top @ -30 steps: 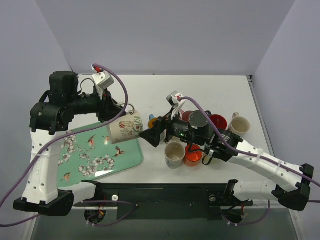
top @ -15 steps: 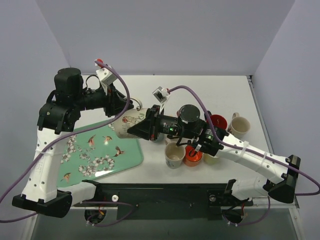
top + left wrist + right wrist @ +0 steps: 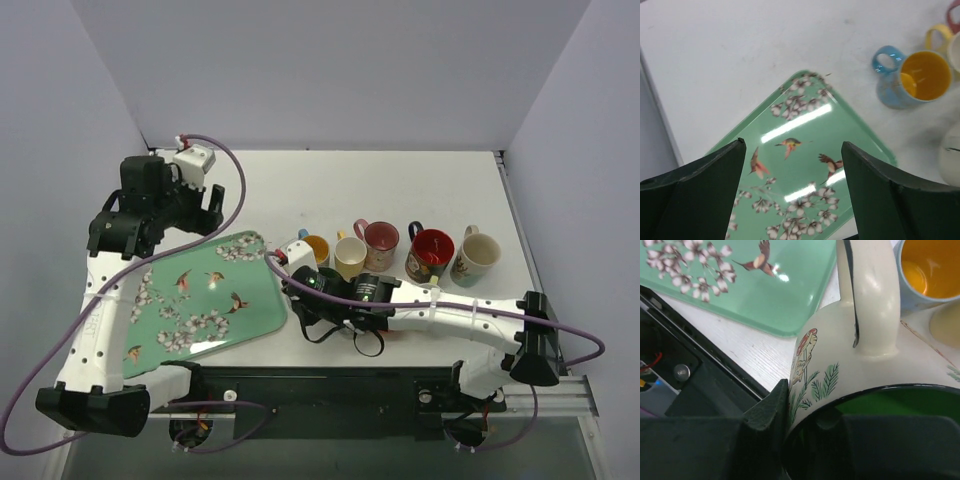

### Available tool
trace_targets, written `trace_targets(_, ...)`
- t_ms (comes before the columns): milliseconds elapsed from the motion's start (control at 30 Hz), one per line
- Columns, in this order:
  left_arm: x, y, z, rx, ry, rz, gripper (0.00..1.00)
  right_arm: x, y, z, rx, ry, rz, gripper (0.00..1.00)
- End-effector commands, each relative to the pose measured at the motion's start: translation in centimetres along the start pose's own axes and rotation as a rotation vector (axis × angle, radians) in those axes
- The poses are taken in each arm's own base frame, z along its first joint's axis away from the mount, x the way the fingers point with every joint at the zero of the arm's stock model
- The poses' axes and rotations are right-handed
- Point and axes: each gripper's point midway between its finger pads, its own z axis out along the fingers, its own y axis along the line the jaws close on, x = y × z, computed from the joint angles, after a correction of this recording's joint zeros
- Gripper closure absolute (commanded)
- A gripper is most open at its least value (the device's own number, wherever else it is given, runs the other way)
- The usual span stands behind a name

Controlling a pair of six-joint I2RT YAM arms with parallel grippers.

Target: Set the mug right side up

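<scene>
— What do you get from overhead?
— My left arm (image 3: 100, 300) is raised over the far left of the desk (image 3: 400, 190). The left fingers (image 3: 212, 208) hang near the far corner of the green tray (image 3: 195, 300). My right arm (image 3: 450, 315) lies low along the near edge, with its wrist just beside the tray's right-hand corner. Behind it a row of cups (image 3: 381, 240) stands upright, with the blue cup (image 3: 316, 248) at the left end. I can't pick out the mug from here because the wrist covers it.

— And the left wrist camera?
— My left fingers are spread wide with nothing between them. Below them I see the tray's corner and bare desk. The blue cup, yellow inside, is off to the right.

— The right wrist?
— There I see the mug (image 3: 840, 365). It is cream with a mushroom and ferns painted on it, a black rim and a green inside. Its mouth faces my camera, and its handle (image 3: 867, 295) is at the top of my picture, next to the blue cup. My right fingers (image 3: 772, 407) are closed on its wall, one outside and one inside the rim. The mug is just beside the tray's edge, over the desk. I can't tell whether its base touches the desk.
</scene>
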Motion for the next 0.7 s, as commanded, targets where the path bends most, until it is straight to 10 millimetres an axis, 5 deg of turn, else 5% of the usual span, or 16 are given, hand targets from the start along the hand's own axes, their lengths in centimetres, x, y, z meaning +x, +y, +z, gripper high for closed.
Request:
trace_targets(0, 1.7, 5.7, -1.1, -0.23, 0.024, -0.026, 0.11, -3.1, -0.5, -1.4, 0.107, -0.09, 0.02, 1.0)
trace_targets(133, 3.2, 6.6, -0.4, -0.241, 0.041, -0.047, 0.09, -2.7, 2.4, -0.1, 0.059, -0.036, -0.034, 1.0)
trace_targets(400, 4.3, 6.4, 0.1, -0.226, 0.055, -0.043, 0.07, -0.4, 1.4, 4.4, 0.195, 0.086, -0.009, 1.0)
trace_targets(667, 5.9, 6.5, 1.4, -0.219, 0.094, -0.052, 0.07, 4.1, -0.1, 5.9, 0.229, 0.214, 0.053, 1.0)
